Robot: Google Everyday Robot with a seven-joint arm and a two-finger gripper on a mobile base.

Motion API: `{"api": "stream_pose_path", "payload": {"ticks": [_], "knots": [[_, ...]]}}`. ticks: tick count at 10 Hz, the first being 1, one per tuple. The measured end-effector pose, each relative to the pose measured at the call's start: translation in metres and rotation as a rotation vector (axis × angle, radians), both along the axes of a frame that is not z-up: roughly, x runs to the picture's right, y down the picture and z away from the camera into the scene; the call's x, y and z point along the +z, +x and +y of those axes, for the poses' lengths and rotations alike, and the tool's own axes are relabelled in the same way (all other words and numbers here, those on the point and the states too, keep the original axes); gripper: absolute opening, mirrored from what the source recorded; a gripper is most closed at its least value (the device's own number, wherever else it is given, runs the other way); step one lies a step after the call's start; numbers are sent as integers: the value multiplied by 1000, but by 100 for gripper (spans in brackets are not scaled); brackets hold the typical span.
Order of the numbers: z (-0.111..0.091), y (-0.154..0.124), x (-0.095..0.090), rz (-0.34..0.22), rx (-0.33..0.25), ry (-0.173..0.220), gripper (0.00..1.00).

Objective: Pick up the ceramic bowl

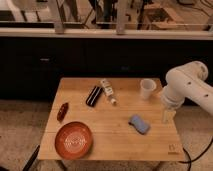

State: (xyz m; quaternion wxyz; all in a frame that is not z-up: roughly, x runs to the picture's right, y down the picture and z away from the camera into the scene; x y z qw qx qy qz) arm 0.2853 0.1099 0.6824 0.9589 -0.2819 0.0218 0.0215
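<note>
The ceramic bowl was not yet grasped; the gripper was held well apart from it, jaws released, empty.

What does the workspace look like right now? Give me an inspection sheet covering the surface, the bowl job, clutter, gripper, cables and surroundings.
Surface: wooden table, items spread apart.
Job's things: ceramic bowl upright near the front left corner, nothing touching it.
Clutter: black packet and white bottle lying side by side at the back; translucent cup back right; blue sponge; small red-brown item at the left edge.
Grippers: gripper hangs by the table's right edge, fingers open, empty, well away from the bowl.
Cables: what looks like a dark cable on the floor, front right.
Surroundings: dark cabinets behind; speckled floor.
</note>
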Motion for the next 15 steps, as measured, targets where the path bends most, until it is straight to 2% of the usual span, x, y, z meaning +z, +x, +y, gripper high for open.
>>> {"api": "stream_pose_path", "payload": {"ticks": [1,3,4,5,9,11,15], "knots": [[1,-5,0,1,-13,2,80],[2,-34,2,-9,-39,4,80],[2,-58,2,-14,-60,8,80],[2,-75,3,-21,-85,11,80],[7,-111,2,-62,-172,11,80],[8,-144,3,-98,-235,16,80],[16,-169,5,-143,-334,19,80]]}}
